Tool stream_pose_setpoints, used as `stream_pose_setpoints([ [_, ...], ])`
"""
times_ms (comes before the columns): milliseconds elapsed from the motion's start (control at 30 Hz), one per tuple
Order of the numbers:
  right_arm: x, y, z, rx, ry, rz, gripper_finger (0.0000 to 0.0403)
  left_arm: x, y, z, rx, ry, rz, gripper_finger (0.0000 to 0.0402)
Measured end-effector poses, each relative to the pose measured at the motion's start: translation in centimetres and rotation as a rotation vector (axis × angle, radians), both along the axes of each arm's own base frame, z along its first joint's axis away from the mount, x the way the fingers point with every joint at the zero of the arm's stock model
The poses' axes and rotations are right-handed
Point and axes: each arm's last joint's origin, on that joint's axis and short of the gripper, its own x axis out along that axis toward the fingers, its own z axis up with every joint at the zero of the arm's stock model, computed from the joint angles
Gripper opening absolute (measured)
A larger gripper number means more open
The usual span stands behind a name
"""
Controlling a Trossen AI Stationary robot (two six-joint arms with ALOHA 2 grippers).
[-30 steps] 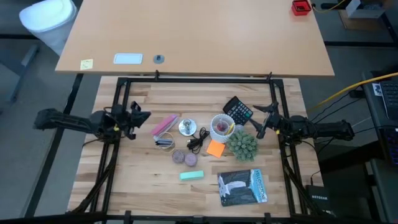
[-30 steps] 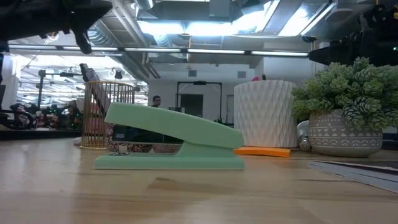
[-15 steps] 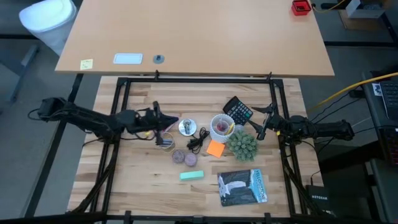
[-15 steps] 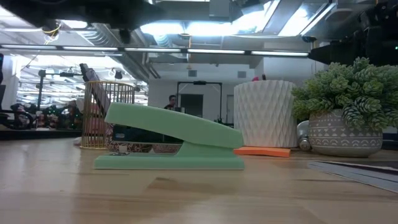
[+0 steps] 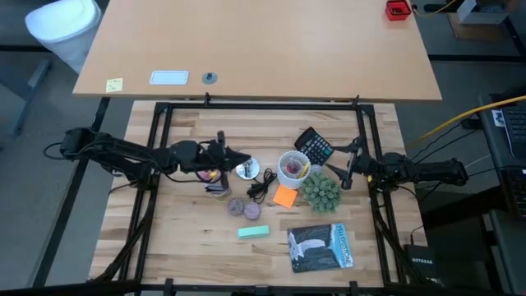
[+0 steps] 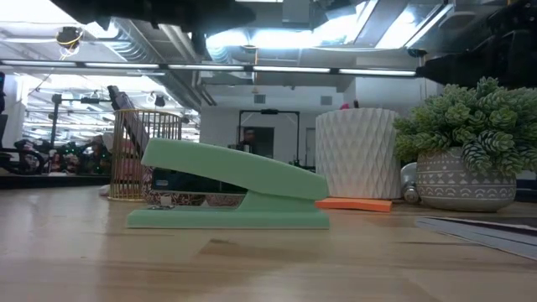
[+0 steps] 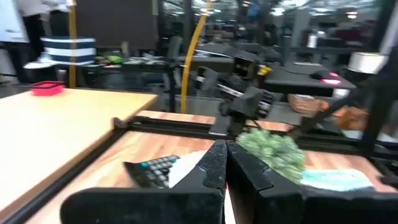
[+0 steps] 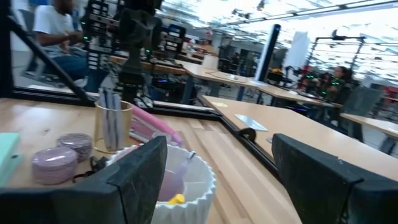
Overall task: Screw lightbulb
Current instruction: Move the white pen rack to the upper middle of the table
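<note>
The round silvery socket disc (image 5: pixel 245 168) lies on the table with its black cord (image 5: pixel 261 186) running toward the near edge. A pale spot sits at its centre; I cannot tell whether that is the lightbulb. My left gripper (image 5: pixel 237 158) is stretched out from the table's left, just left of the disc and above the table. Its fingers (image 7: pixel 214 163) are shut together with nothing seen between them. My right gripper (image 5: pixel 339 164) waits open at the right, beside the white cup (image 5: pixel 292 167), which also shows between its fingers in the right wrist view (image 8: pixel 186 177).
A calculator (image 5: pixel 315 146), a plant (image 5: pixel 320 191), an orange note (image 5: pixel 285 196), two purple discs (image 5: pixel 245 209), a green stapler (image 6: pixel 226 197), a book (image 5: pixel 320 247), a pink case (image 5: pixel 215 164) and a gold wire holder (image 5: pixel 218 187) crowd the table's middle.
My left arm has reached from the table's left edge toward the right, and its gripper has come over the pink case up to the socket disc. The right arm has moved only slightly.
</note>
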Motion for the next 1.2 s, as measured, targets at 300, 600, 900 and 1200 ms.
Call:
stream_pose_setpoints([
  [300,0.0,0.2,0.0,-0.008,-0.001,0.075,0.0296,3.1,-0.5,-0.6,0.013,0.047,-0.145,0.0],
  [600,0.0,0.2,0.0,-0.008,0.0,0.075,0.0296,9.0,-0.3,-1.3,0.22,0.067,-0.144,0.0],
  [900,0.0,0.2,0.0,0.0,-0.002,0.076,0.0296,10.6,0.3,-0.5,0.246,0.361,-0.163,0.001],
  [1200,0.0,0.2,0.0,0.002,-0.003,0.076,0.0296,10.8,0.7,0.3,0.339,0.399,-0.116,0.0126],
])
